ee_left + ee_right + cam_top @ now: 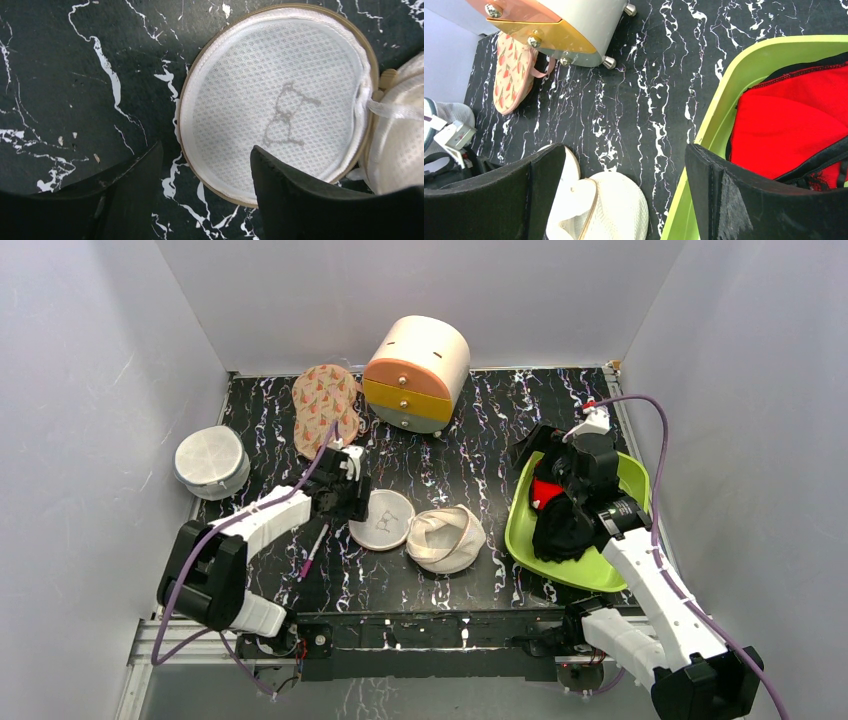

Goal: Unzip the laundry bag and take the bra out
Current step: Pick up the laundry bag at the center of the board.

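The left gripper (206, 155) hangs part open and empty over the flat lid of the unzipped laundry bag (445, 538). Right of the bag, the red bra (789, 130) lies in the green tray (590, 575), under the right gripper (624, 165), wide open and also empty.

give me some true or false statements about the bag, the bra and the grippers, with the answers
1. The laundry bag lies open, its flat lid folded out beside the dome. True.
2. The bra is inside the laundry bag. False: it lies in the green tray.
3. The left gripper is shut on the zip. False: it is open over the flat lid and holds nothing.
4. The right gripper is open. True.
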You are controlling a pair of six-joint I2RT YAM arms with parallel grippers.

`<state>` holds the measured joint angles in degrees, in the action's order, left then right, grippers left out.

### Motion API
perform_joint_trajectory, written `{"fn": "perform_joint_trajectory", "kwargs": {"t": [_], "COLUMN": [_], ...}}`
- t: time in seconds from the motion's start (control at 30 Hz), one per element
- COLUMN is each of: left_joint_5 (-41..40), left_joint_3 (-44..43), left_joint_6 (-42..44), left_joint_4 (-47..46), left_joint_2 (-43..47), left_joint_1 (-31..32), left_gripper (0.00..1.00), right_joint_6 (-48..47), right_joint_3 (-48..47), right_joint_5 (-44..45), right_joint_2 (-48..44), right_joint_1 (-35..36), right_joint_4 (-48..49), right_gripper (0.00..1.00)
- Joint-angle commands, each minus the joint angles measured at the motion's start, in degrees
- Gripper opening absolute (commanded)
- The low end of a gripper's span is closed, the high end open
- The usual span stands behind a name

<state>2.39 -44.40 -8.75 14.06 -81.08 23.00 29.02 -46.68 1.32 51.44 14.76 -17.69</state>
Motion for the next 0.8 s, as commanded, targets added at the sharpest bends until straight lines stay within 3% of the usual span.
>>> {"fn": "perform_joint_trajectory", "kwargs": {"t": [0.0,0.1,0.27,0.33,0.5,0.67,0.77], "left_joint_5": [-0.2,-1.2,-0.4,-0.7,-2.7,-1.2,-1.8], "left_joint_3": [-2.4,-3.2,-1.1,-0.5,0.4,0.3,-0.1], "left_joint_6": [1.7,1.9,1.4,0.9,0.3,0.2,0.4], "left_joint_4": [-2.6,-3.3,-5.9,-5.6,-5.2,-4.4,-2.5], "left_joint_2": [-3.3,-6.2,-7.8,-8.3,-6.9,-2.6,0.9], "left_joint_1": [0.1,0.1,0.2,0.6,1.6,1.6,1.6], "left_gripper": [0.61,0.54,0.57,0.53,0.33,0.05,0.0], "right_joint_6": [0.6,0.9,1.2,1.4,2.2,2.0,2.0], "right_joint_3": [-0.6,-0.3,0.5,0.9,1.8,1.4,1.5], "right_joint_5": [-1.3,-1.7,-1.8,-1.8,-2.2,-2.6,-2.4], "right_joint_2": [-0.9,-1.0,-1.6,-1.8,-1.7,-1.0,-1.1], "right_joint_1": [-0.2,-0.2,-0.2,-0.2,-0.2,-0.2,-0.2], "right_joint_4": [4.0,4.0,3.9,4.0,5.0,5.0,4.9], "right_gripper": [0.89,0.89,0.89,0.89,0.89,0.89,0.89]}}
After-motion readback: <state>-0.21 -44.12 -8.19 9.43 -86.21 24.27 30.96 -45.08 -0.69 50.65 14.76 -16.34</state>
